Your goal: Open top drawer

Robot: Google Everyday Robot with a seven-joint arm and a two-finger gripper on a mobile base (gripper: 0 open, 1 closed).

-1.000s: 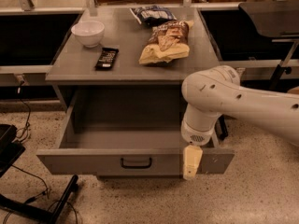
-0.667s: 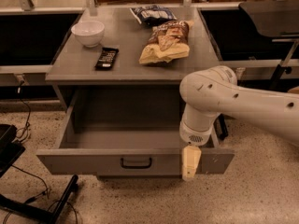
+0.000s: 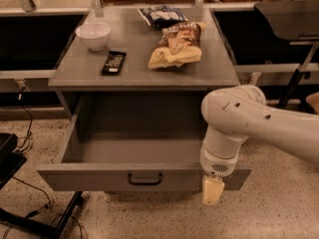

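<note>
The drawer [image 3: 134, 153] is seen drawn far out from under the tabletop [image 3: 144, 71], its box bare, and the task is judged all but done. The claw [image 3: 212, 189] hangs before the front panel's end corner; whether it is apart or together cannot be told. The black handle [image 3: 144, 178] sits at the panel's middle, well aside from the claw. The drawer is judged to be stiff sheet metal, fairly heavy yet free-sliding. The handle is the firm hold, the top rim a second. A bowl [image 3: 93, 34], a wrapped bar [image 3: 113, 62] and bags [image 3: 175, 49] lie beyond the claw, up on the tabletop.
</note>
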